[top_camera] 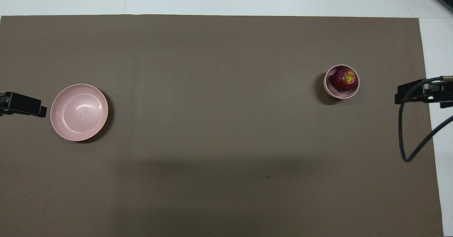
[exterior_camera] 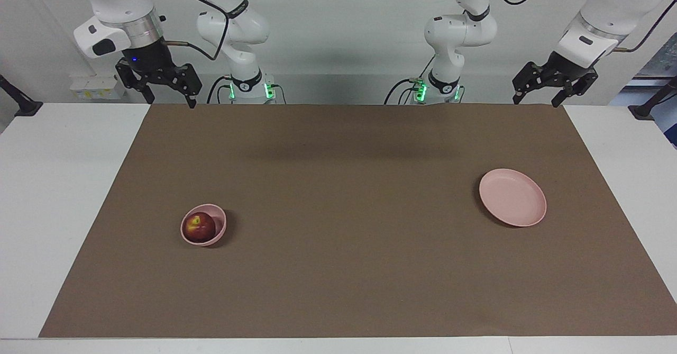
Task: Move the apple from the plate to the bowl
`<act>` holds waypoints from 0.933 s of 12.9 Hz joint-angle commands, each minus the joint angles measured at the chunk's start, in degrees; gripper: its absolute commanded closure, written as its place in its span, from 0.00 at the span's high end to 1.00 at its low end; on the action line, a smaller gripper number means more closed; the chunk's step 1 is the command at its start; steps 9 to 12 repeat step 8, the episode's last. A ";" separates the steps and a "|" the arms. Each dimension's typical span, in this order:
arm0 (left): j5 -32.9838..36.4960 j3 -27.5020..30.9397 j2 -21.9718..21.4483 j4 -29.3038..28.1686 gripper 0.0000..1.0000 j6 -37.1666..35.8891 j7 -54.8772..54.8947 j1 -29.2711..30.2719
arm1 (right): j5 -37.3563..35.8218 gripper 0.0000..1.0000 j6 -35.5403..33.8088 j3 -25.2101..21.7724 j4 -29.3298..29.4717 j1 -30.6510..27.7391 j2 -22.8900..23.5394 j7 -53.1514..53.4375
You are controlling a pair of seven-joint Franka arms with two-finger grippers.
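Toward the right arm's end of the table, the apple (exterior_camera: 200, 227) sat inside the bowl (exterior_camera: 204, 224), filling most of it, its yellowish patch turned up. Well apart from it, toward the left arm's end, the plate (exterior_camera: 512, 197) lay bare on the brown mat (exterior_camera: 338, 147) that covered most of the white table (exterior_camera: 63, 184). Both sat about midway between the robots' edge and the edge away from them, each nearer its end of the mat than the middle. The right gripper (exterior_camera: 169, 97) hung raised over the end of the mat on its own side, about midway along it, fingers spread and holding nothing. The left gripper (exterior_camera: 537, 99) hung over the matching place on its side, fingers likewise apart and empty. Neither was near the apple, the bowl or the plate. Judged from how things lay, the move from plate to bowl looked done, with both arms waiting at their ends; nothing more seemed to be called for beyond keeping clear of the bowl so the fruit was not knocked out. No brand, label or readable writing showed on the crockery, the mat or the arms.
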 commanded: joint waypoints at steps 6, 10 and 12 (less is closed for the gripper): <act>1.11 0.53 1.10 2.28 1.00 -1.56 0.22 -1.47 | 2.04 1.00 -0.70 0.03 -1.55 -0.37 -2.19 -1.69; 0.76 0.35 1.02 2.01 1.00 -1.39 0.14 -1.55 | 1.95 1.00 -0.79 0.03 -1.63 -0.37 -2.19 -1.77; 0.76 0.35 1.02 2.01 1.00 -1.39 0.14 -1.55 | 1.95 1.00 -0.79 0.03 -1.63 -0.37 -2.19 -1.77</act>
